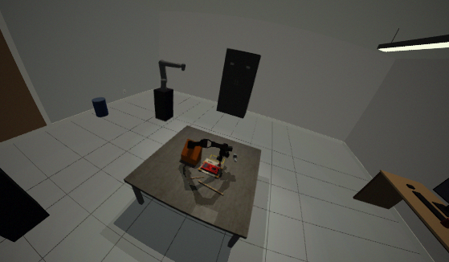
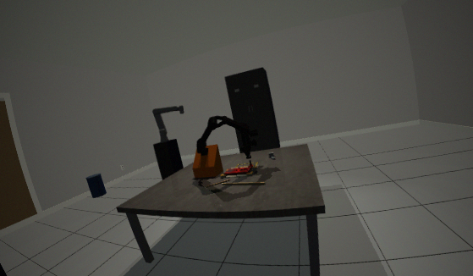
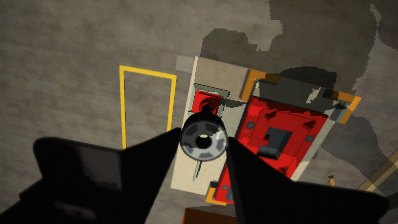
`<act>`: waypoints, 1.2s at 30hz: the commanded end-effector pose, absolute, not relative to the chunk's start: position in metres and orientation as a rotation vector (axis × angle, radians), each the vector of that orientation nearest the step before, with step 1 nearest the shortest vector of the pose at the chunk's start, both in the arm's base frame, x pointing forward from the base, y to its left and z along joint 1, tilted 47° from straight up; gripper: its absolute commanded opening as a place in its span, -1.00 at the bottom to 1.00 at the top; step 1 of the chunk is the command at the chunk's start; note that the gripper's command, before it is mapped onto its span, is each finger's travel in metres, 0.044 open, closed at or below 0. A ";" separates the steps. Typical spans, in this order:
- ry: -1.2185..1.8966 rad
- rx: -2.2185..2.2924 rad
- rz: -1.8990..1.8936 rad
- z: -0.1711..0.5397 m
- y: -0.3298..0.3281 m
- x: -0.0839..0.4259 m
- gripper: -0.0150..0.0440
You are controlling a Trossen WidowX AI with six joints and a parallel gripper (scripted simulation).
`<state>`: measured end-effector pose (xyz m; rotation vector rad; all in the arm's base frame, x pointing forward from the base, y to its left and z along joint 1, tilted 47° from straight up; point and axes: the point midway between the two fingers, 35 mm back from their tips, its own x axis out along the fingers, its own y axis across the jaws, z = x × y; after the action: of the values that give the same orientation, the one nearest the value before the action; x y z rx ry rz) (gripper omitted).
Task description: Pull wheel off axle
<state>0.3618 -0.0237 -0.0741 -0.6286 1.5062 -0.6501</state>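
The gripper point(image 1: 219, 159) point(image 2: 248, 157) point(image 3: 204, 137) is closed on the wheel point(image 3: 204, 141), a dark tyre with a grey spoked hub, pinched between the two fingertips. In the wrist view the wheel sits over the pale board point(image 3: 226, 70), just below a small red block point(image 3: 206, 101) with a dark stub on it, and beside the red tray point(image 3: 295, 131) with its orange corner brackets. The step in hand looks to be the carry: the wheel seems to be lifted off, and what remains is to take it to the marked area, the yellow outline point(image 3: 148, 72) lying on the table point(image 1: 165, 177) point(image 2: 182, 199) point(image 3: 65, 90) beside the board. The next move likely calls for a sideways shift until the wheel is over the outline, then a lowering, a release and a clean retreat. The upright axle is hard to make out; the dark stub may be part of it, and the wheel hides whatever lies beneath. The near end of the outline runs out of sight behind a finger. In the top and exterior views the wheel is too small and dark to tell from the gripper, so its height above the board cannot be read.
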 end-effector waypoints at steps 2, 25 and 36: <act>1.488 -0.614 -0.648 -0.062 -0.011 0.362 -0.49; 1.491 -0.611 -0.641 -0.122 0.049 0.311 -0.49; 1.490 -0.610 -0.644 -0.131 0.052 0.304 -0.49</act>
<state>0.3086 0.0549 -0.1251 -0.6085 1.4809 -0.6391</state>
